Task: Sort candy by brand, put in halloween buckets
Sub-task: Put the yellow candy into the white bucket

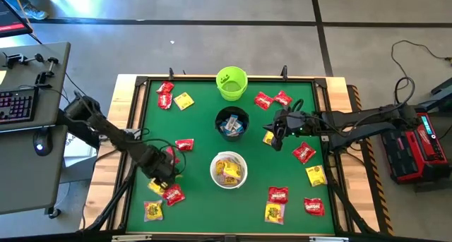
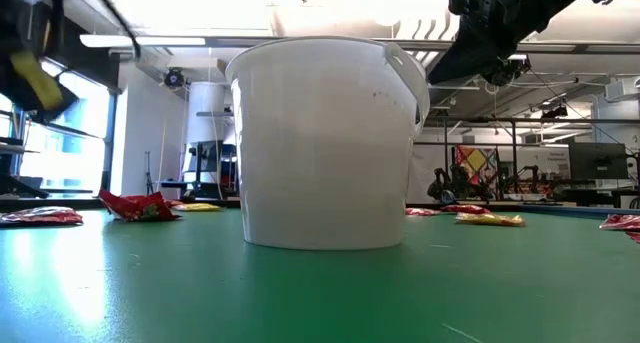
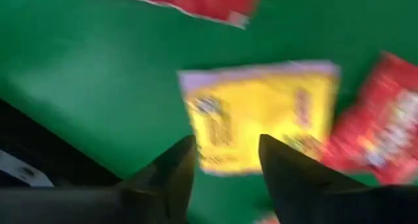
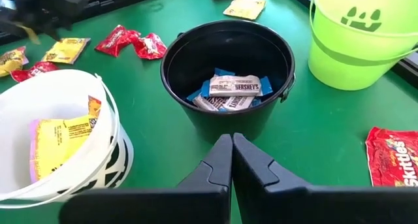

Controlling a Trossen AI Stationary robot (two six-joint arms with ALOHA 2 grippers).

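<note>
My left gripper (image 1: 164, 174) is near the table's front left, opening above a yellow candy packet (image 3: 258, 113). The packet (image 2: 40, 83) is still on the table. My right gripper (image 1: 277, 132) hovers shut and empty just right of the black bucket (image 1: 232, 123), which holds blue-and-white packets (image 4: 228, 90). The white bucket (image 1: 228, 169) holds yellow packets. The lime green bucket (image 1: 232, 83) stands at the far edge. Red and yellow packets lie scattered on the green mat. My left gripper has nothing between its two fingers, which come from above, slanting toward the table's near right. The packet lies beyond the fingertips, its flat face toward the wrist camera, flat on the mat.
Red packets (image 1: 173, 194) and a yellow one (image 1: 152, 211) lie near my left gripper. A yellow packet (image 1: 268, 137) lies under my right gripper. More packets (image 1: 305, 152) lie at the right and near right. A raised frame (image 1: 141, 80) rims the mat.
</note>
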